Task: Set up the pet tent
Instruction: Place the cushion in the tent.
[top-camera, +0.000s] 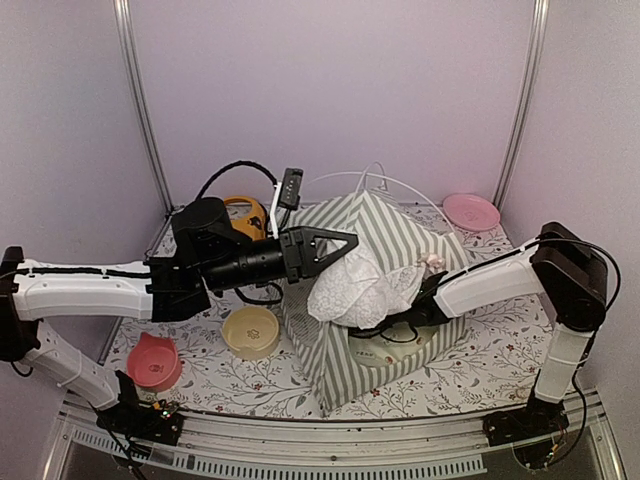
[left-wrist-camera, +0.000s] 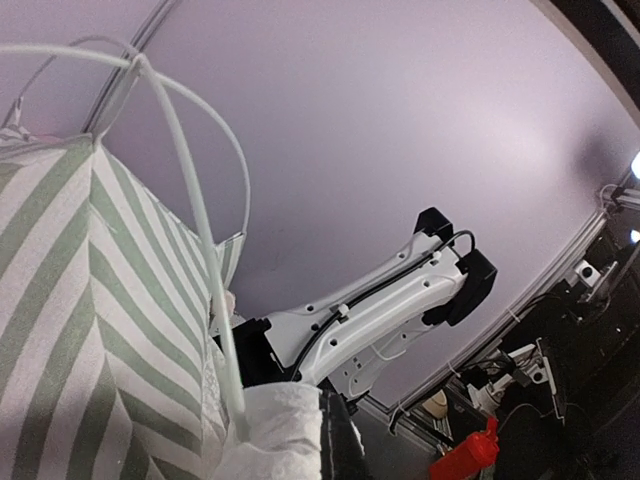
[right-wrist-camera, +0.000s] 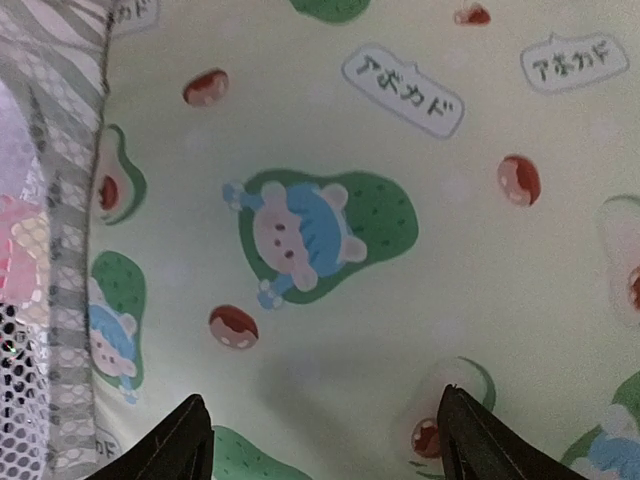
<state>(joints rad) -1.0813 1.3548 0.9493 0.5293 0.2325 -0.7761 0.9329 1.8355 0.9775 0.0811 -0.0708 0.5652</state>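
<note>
Tent (top-camera: 400, 232) from above, printed mat (right-wrist-camera: 480, 250) at wrist

Soft, even light overhead; the grey-green striped fabric tent (top-camera: 390, 222) casts little shadow. Right wrist view dim and soft-focused; left wrist view bowed at its edges.

**What else is on your table**

In the top view you see a pink plate (top-camera: 471, 211) at the upper right, lying on the floral tablecloth (top-camera: 480, 368). A cream bowl (top-camera: 250, 331) sits lower left of centre, with a coral bowl (top-camera: 154, 361) near it at the lower left. A cream mat (right-wrist-camera: 400, 330) printed with avocado figures fills your right wrist view.
</note>
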